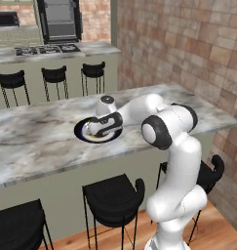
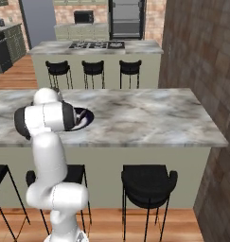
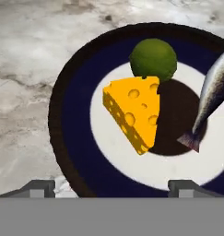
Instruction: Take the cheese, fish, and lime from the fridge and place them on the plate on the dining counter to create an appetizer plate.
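On the dining counter (image 1: 37,141) (image 2: 145,116) lies the plate (image 1: 81,131) (image 2: 88,115) (image 3: 76,147), with a dark blue rim, white ring and dark centre. The yellow cheese (image 3: 134,113) wedge rests on it, and the green lime (image 3: 153,59) touches the wedge's far side. To their right the silvery fish (image 3: 215,92) lies across the plate, tail toward the centre. My gripper (image 3: 112,188) (image 1: 103,129) hovers just above the plate, open and holding nothing. The arm hides part of the plate in both base views. Far behind stands the black fridge (image 1: 59,19) (image 2: 127,19).
Black stools (image 1: 112,197) (image 2: 147,182) line the near side of the dining counter, and more stools (image 1: 54,75) stand at the near side of the counter behind it. A second marble counter with a cooktop (image 2: 96,46) lies behind. A brick wall (image 1: 188,44) closes off the right side.
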Available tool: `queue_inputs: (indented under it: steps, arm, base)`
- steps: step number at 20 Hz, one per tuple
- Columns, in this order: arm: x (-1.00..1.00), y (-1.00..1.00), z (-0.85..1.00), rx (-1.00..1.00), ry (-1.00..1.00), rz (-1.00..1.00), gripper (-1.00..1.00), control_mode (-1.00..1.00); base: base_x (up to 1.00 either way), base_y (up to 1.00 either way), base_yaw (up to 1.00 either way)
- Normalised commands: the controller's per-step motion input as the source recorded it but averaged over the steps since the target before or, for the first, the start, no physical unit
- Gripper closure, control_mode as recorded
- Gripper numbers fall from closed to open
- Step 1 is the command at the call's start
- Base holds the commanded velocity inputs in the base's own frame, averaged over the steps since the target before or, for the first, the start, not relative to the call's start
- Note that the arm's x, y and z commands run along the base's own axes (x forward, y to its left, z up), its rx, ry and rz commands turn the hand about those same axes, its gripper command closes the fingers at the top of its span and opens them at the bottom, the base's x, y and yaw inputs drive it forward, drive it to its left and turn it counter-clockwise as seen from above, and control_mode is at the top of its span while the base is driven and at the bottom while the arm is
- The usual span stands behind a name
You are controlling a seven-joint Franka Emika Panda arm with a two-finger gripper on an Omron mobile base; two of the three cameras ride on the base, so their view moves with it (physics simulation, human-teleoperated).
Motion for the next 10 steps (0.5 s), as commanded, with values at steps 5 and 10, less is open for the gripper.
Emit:
queue_inputs:
  steps: [5,10]
  arm:
    - [-0.96,-0.29,0.91,0.0,0.0,-0.07,-1.0,-1.0]
    - [-1.0,-0.35,0.93,0.0,0.0,-0.16,-1.0,-1.0]
  base:
    - [0.0,0.0,0.0]
    - [0.0,0.0,0.0]
